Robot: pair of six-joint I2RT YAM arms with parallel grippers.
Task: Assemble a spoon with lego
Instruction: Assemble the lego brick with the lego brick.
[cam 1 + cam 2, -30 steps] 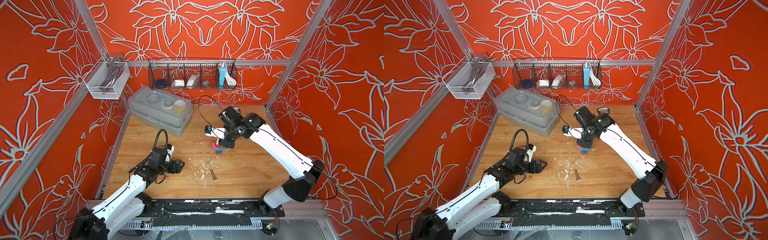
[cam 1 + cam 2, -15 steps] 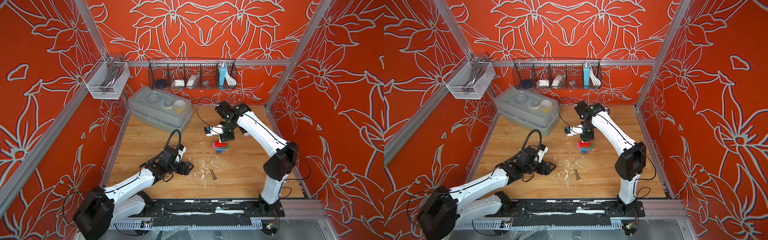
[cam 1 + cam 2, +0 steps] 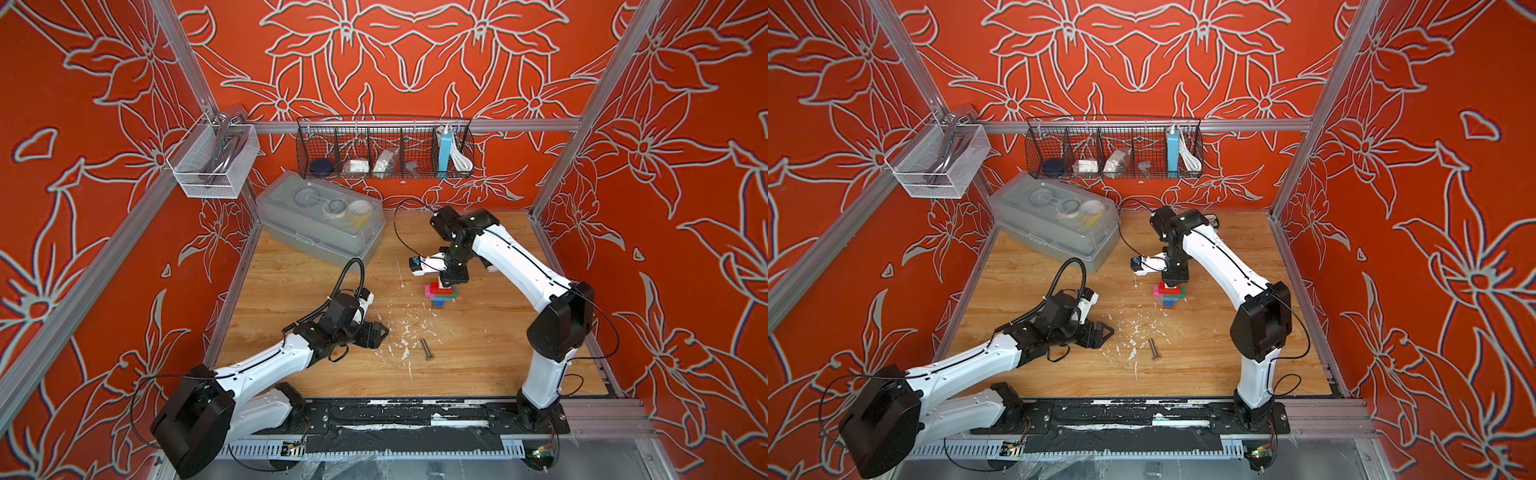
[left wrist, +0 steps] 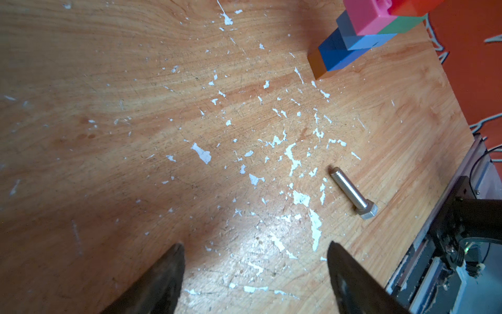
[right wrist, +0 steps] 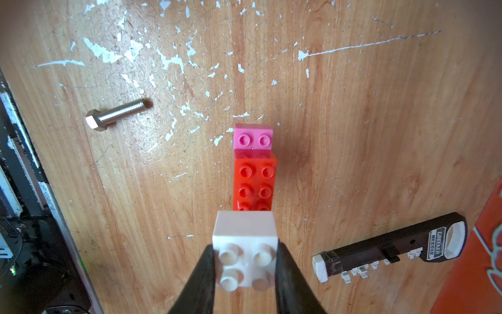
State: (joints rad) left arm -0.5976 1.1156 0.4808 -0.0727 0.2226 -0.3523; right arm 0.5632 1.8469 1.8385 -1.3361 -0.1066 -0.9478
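Right gripper [image 5: 245, 261] tight on white brick [image 5: 245, 231] sides

1. Both top views are bright and evenly lit from overhead, and the orange walls [image 3: 104, 257] look strongly saturated
2. Toward the outer edges of those views the pale flower outlines show blue and red fringing and go slightly soft
3. The arms cast short, soft shadows on the wooden table [image 3: 478, 365]
4. In the left wrist view a pale glare patch lies on the wood between the dark, blurred fingers [image 4: 163, 280] of the left gripper [image 4: 255, 244], while the bolt [image 4: 353, 194] is sharp
5. In the right wrist view the corners darken, the white brick [image 5: 245, 231] is nearly washed out, and the right gripper [image 5: 245, 248] is out of focus
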